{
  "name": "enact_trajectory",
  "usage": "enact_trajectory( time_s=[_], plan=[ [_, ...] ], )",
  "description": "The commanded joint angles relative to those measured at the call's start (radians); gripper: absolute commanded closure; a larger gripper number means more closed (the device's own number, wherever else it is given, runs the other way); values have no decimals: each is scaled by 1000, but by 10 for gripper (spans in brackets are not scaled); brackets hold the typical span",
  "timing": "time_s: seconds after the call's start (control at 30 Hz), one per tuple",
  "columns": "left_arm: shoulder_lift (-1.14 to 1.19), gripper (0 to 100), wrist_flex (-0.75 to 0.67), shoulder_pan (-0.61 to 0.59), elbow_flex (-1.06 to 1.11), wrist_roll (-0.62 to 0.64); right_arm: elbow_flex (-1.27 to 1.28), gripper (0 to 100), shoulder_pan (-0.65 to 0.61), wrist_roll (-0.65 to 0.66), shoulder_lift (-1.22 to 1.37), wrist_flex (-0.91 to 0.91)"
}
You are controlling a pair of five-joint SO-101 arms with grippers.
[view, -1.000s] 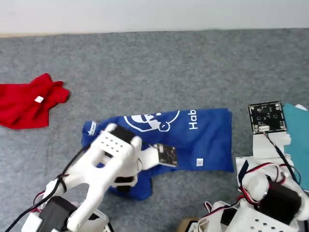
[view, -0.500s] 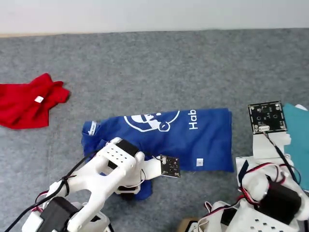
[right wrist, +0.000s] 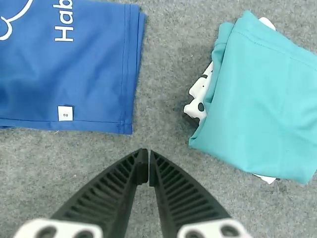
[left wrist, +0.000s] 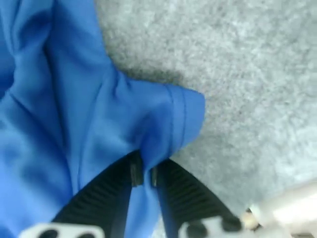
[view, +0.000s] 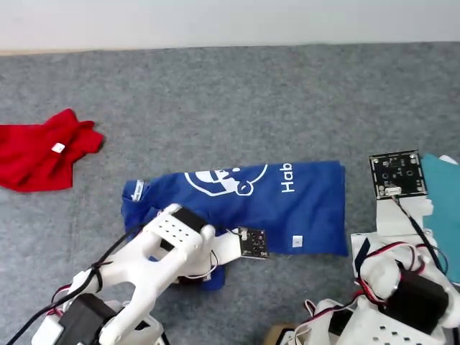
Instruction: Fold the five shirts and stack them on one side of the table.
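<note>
Since the earlier frames the left arm has moved only slightly. The flap of cloth lying out near its wrist has shrunk to a small bunch. The left gripper (left wrist: 143, 168) has its fingers pinched narrow on a stitched sleeve edge of the blue shirt (view: 287, 208), the cloth puckering up between them. The right gripper (right wrist: 148, 163) hangs over bare table with its fingers pressed together and nothing between them. It is just beside the blue shirt's hem corner and near the folded teal shirt (right wrist: 257, 99), which lies on a white patterned garment (right wrist: 200, 94). The blue shirt lies at the table's middle near the arms. Its long axis runs side to side in the high view, with the neck label end toward the red shirt (view: 39, 154) and the double-stitched hem toward the teal stack. The red shirt sits crumpled, well apart at the far left. Judgement: the fabric is light, limp and somewhat slick, so it will sag and drag rather than hold a crease. Hold is best taken on doubled seams at the sleeve edge, shoulder or hem corner. A one-layer pinch mid-panel is likely to slip or lift only part of the garment.
</note>
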Motion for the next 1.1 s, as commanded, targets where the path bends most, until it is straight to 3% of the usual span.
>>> enact_trajectory(
  time_s=[0.0, 0.4, 0.67, 0.93, 1.07],
  plan=[
    [-34, 996, 97, 0, -102, -3, -5, 990, 10, 6, 5, 39],
    [-25, 995, 97, -173, -323, -127, -5, 990, 13, 8, 4, 41],
    [-25, 869, -112, -255, -278, -129, -3, 990, 13, 6, 4, 41],
    [118, 835, -273, -333, -286, -132, -2, 990, 13, 5, 4, 41],
    [193, 836, -229, -362, -354, -129, 43, 990, 12, 5, -4, 41]
  ],
)
